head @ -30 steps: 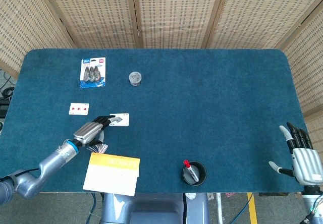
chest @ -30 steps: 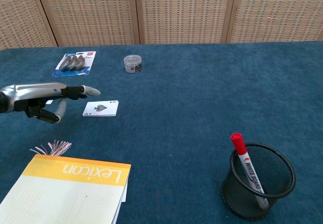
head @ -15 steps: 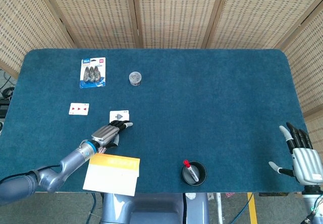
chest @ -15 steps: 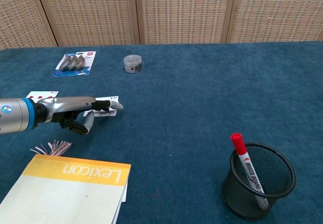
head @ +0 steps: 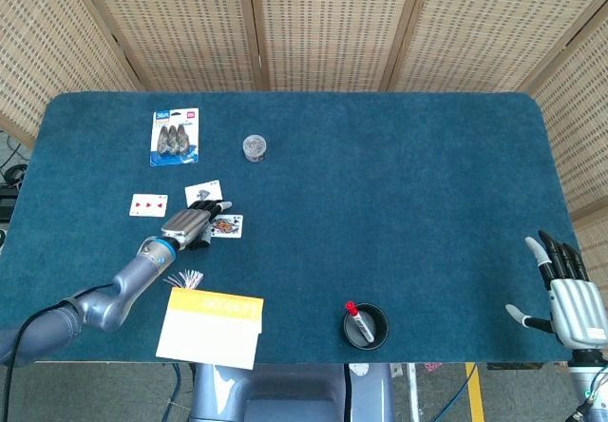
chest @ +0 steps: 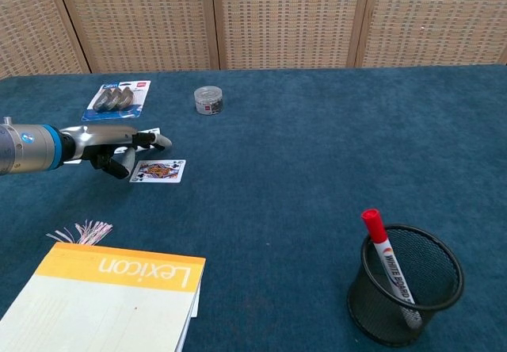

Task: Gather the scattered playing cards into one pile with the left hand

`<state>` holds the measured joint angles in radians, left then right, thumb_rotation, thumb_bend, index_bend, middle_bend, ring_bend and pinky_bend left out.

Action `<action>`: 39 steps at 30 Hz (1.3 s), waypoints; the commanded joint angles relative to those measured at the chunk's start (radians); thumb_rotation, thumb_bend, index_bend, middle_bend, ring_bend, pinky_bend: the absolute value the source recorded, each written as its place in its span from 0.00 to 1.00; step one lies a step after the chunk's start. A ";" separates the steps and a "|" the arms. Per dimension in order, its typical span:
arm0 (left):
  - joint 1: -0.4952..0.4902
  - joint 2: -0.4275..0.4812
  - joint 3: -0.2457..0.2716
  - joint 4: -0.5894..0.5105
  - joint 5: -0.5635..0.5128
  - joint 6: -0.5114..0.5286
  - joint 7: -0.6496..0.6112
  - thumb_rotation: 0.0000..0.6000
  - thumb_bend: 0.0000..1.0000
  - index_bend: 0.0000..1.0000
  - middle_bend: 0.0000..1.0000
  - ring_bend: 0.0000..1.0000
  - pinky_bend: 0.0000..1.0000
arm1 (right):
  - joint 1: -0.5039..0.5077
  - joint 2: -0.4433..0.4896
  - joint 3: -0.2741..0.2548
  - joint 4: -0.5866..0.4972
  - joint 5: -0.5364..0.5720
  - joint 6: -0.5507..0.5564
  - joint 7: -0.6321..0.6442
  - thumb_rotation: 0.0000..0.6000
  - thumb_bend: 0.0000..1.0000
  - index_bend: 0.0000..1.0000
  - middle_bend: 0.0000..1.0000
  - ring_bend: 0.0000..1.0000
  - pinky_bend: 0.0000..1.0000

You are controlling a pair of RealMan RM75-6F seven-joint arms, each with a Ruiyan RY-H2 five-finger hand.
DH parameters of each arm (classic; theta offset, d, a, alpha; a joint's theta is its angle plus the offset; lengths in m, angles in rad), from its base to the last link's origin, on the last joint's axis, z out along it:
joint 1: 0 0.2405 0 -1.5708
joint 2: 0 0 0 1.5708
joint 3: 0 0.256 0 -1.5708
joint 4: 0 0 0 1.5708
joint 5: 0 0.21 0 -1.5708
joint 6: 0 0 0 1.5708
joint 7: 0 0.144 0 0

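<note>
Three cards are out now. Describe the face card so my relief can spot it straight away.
Start at the blue blister pack in the table's far left corner and come toward the robot to the left hand. The face card lies flat just right of its fingers. It alone bears a colourful court figure; the other two cards are mostly white.

Background: a folding screen [head: 323,23] of woven cane panels in light wooden frames stands directly behind the desk and spans the full width of both views. Further panels angle forward at the left and right sides.

Furniture: one desk [head: 399,184], its top covered edge to edge in dark teal carpet-like fabric, with rounded far corners.

Floor: a grey floor [head: 494,393] shows below the near edge in the head view, bearing a yellow line [head: 472,393]. Dark cables lie at the far left.

Lighting: even, with soft shadows.
</note>
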<state>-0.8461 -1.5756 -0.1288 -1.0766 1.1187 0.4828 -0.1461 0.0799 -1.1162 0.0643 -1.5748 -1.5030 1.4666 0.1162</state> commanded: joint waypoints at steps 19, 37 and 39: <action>0.070 0.013 -0.018 -0.119 0.001 0.264 0.204 1.00 0.23 0.26 0.00 0.00 0.00 | 0.001 0.004 -0.002 -0.004 0.000 -0.004 0.008 1.00 0.16 0.00 0.00 0.00 0.00; 0.046 -0.085 -0.040 -0.069 -0.138 0.269 0.346 1.00 0.26 0.27 0.00 0.00 0.00 | 0.002 0.009 -0.004 -0.004 0.000 -0.010 0.022 1.00 0.16 0.00 0.00 0.00 0.00; 0.040 -0.087 -0.042 -0.064 -0.147 0.257 0.350 1.00 0.26 0.27 0.00 0.00 0.00 | 0.003 0.009 -0.004 -0.004 0.000 -0.011 0.022 1.00 0.16 0.00 0.00 0.00 0.00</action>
<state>-0.8021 -1.6602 -0.1693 -1.1441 0.9770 0.7461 0.2005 0.0825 -1.1070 0.0607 -1.5787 -1.5034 1.4559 0.1386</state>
